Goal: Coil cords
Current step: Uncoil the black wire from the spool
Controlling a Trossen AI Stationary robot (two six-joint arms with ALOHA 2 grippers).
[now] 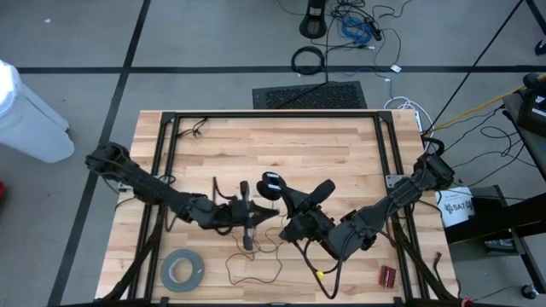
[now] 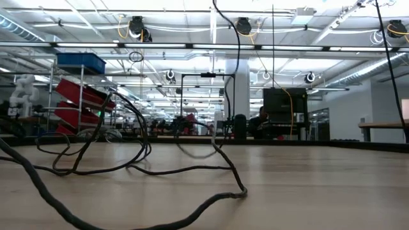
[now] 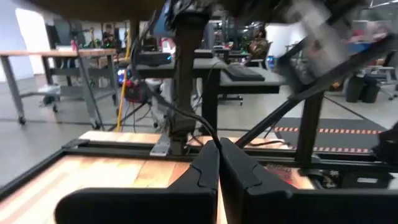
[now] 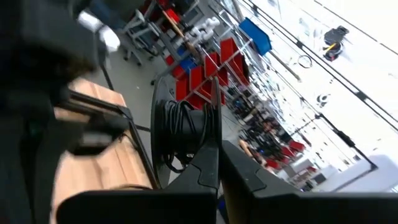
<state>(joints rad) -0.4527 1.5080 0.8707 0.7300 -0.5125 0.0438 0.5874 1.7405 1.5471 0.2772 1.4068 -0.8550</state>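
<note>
While the high view lays out the whole table [image 1: 341, 145] for you, it shows little of the fingertips. There the left gripper [image 1: 256, 213] sits just left of the small round black disc [image 1: 271, 183], and the right gripper [image 1: 286, 198] sits just right of it, so the disc lies between the two arms near the table's middle. The thin dark wire [image 1: 256, 264] trails from that spot toward the near edge in loose loops, ending up right of the grey tape roll [image 1: 182, 269]. A small red object [image 1: 387, 275] lies well right of the disc, by the table's near right corner.

Your left wrist view adds what the overhead cannot: the left fingers [image 3: 205, 171] are pressed together, with a thin dark cord [image 3: 186, 118] running down into the seam between them, so they look pinched on the wire, though the blur makes that less than certain.

Your right wrist view shows the right fingers [image 4: 208, 168] closed tight on the disc [image 4: 183, 134], which stands on edge with several turns of wire wound round it.

Only the low view shows the wire [image 2: 128, 167] from table height, lying in slack curves across the wood.
</note>
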